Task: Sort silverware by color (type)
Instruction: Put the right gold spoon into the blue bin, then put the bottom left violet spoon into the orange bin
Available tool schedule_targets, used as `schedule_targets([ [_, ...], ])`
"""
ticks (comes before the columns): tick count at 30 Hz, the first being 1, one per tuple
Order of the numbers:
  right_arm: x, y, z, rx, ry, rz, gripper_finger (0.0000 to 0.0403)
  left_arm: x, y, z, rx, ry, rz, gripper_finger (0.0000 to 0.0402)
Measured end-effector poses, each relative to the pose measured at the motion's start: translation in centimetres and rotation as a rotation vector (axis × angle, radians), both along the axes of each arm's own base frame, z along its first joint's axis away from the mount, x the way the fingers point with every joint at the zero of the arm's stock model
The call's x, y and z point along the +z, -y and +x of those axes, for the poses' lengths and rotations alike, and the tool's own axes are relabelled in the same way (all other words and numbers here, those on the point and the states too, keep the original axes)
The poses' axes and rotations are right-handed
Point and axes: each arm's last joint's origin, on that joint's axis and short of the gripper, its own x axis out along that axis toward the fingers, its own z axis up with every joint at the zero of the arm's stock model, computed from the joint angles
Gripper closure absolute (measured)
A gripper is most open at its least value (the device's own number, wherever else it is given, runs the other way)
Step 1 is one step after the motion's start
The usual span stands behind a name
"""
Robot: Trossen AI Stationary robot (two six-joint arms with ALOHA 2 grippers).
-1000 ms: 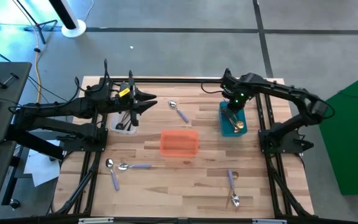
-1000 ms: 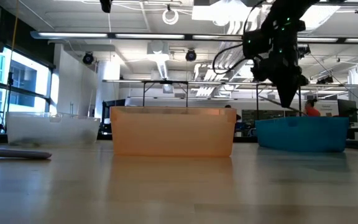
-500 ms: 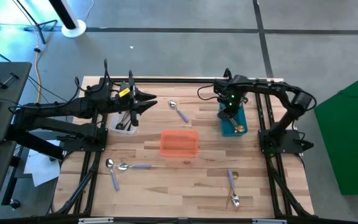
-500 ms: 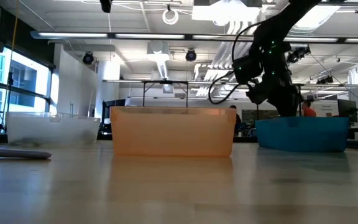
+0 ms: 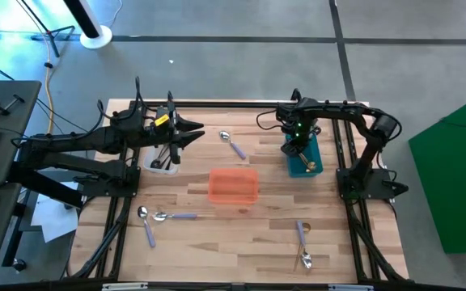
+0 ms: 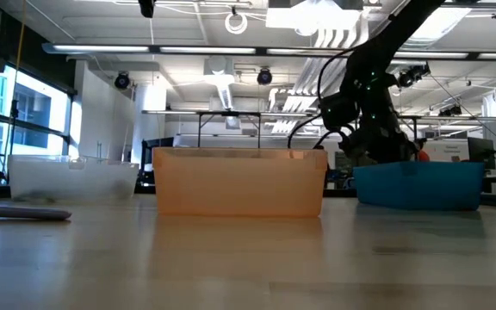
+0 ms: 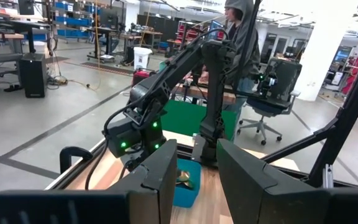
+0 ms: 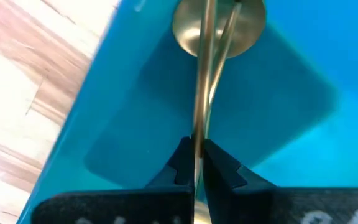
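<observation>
Right pincer (image 8: 197,163) (clamping gold spoon (image 8: 205,74)) has dropped into teal bin (image 8: 278,124).

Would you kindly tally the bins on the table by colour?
Clear plastic bin: 1
Orange plastic bin: 1
Teal plastic bin: 1
Total: 3

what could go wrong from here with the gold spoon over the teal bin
The right gripper pinches the gold spoon only at its thin handle tip, so it could swing or slip.

Its bowl hangs near another gold spoon in the teal bin, and might knock it.

The gripper works close to the bin's wall, so it may nudge the bin.
</observation>
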Motion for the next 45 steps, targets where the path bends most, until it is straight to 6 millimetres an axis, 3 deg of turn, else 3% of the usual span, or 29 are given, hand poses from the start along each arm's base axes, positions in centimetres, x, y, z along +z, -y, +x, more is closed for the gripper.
schedule_targets([
  [13,-0.69,0.25,0.32,-0.044,-0.01,-0.009,0.0397,-0.01,0.0,0.01,-0.001,0.004,-0.025,0.0296],
  [29,-0.85,0.34,0.39,-0.036,-0.009,-0.021,0.0344,-0.02,0.0,0.0,-0.001,0.004,-0.025,0.0296],
  [45,-0.82,0.3,0.34,-0.019,-0.01,-0.016,0.0264,-0.02,0.0,0.0,-0.001,0.004,-0.026,0.0296],
])
